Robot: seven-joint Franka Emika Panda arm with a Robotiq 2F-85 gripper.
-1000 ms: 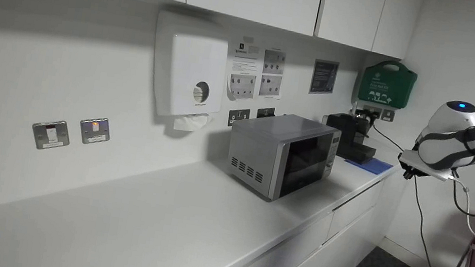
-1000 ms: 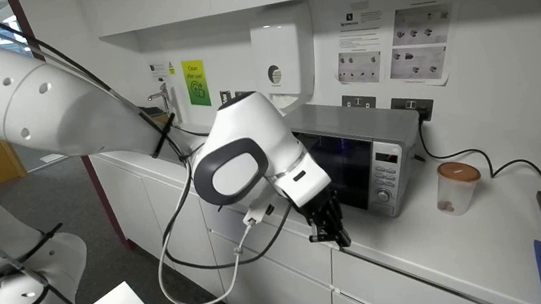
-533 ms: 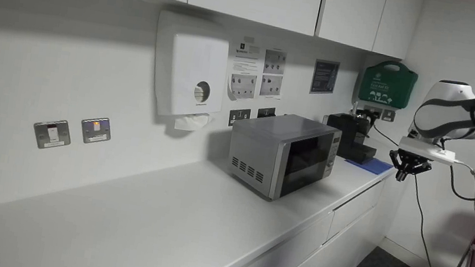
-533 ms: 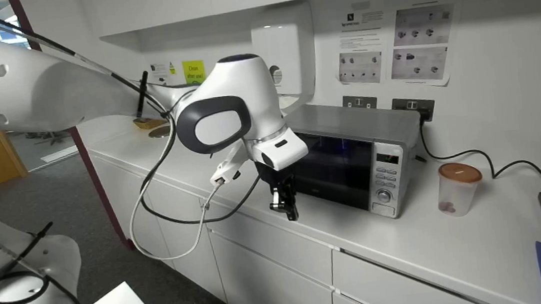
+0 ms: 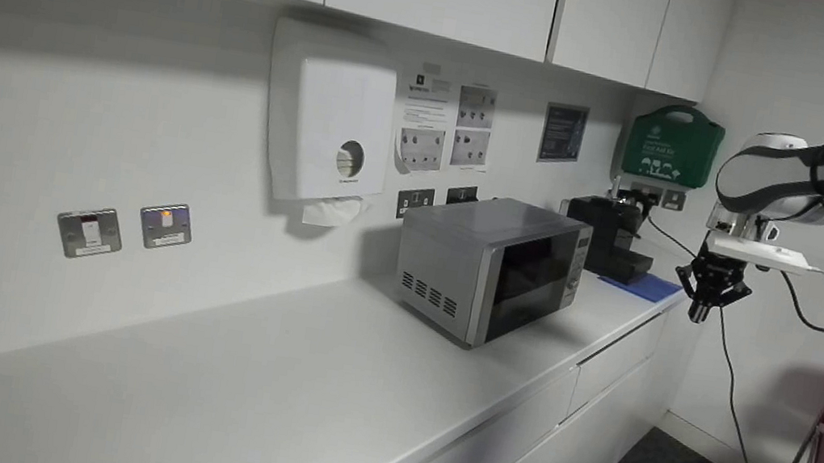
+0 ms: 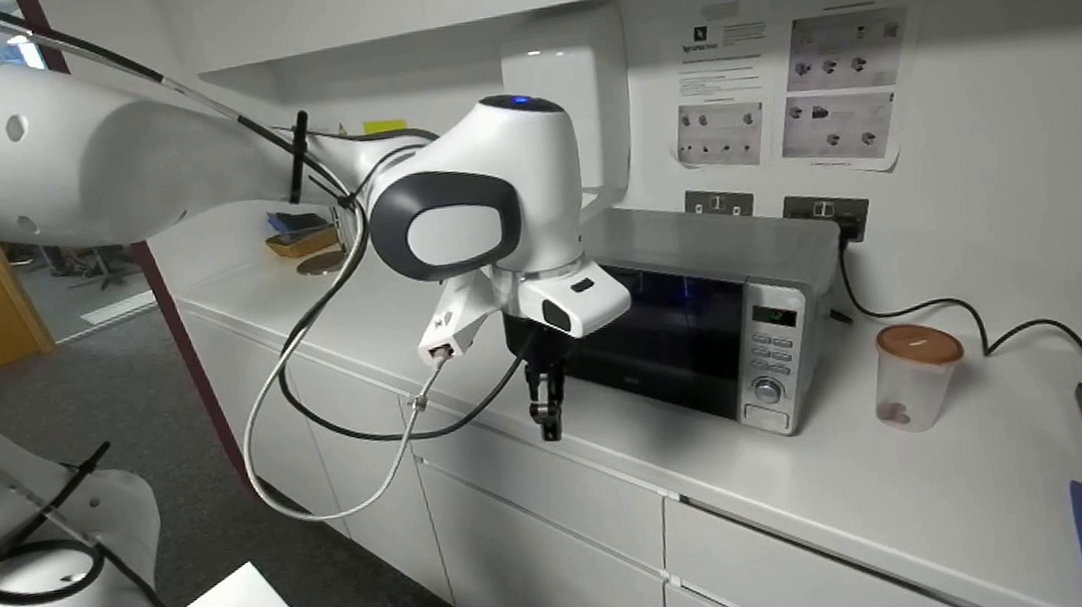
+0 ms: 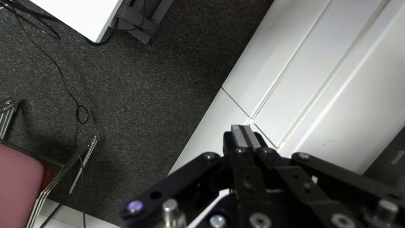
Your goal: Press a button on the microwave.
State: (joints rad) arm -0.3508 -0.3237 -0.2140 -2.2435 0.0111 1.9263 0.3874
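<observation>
State of tool (image 7: 243, 128): closed, with pads (image 7: 239, 136) together; points straight down near the front edge of the counter (image 6: 841, 483), apart from the microwave (image 6: 703, 312)

Location of microwave: on the counter, near the wall (image 6: 1032, 91); carries at one end a control panel (image 6: 772, 360) with a display (image 6: 774, 316) above rows of buttons (image 6: 780, 356) and a round knob (image 6: 767, 389)

Near panel end: plastic container (image 6: 915, 391) with orange lid (image 6: 917, 344)

Farther along the counter: black coffee machine (image 5: 598, 235) and blue mat (image 5: 649, 287)
</observation>
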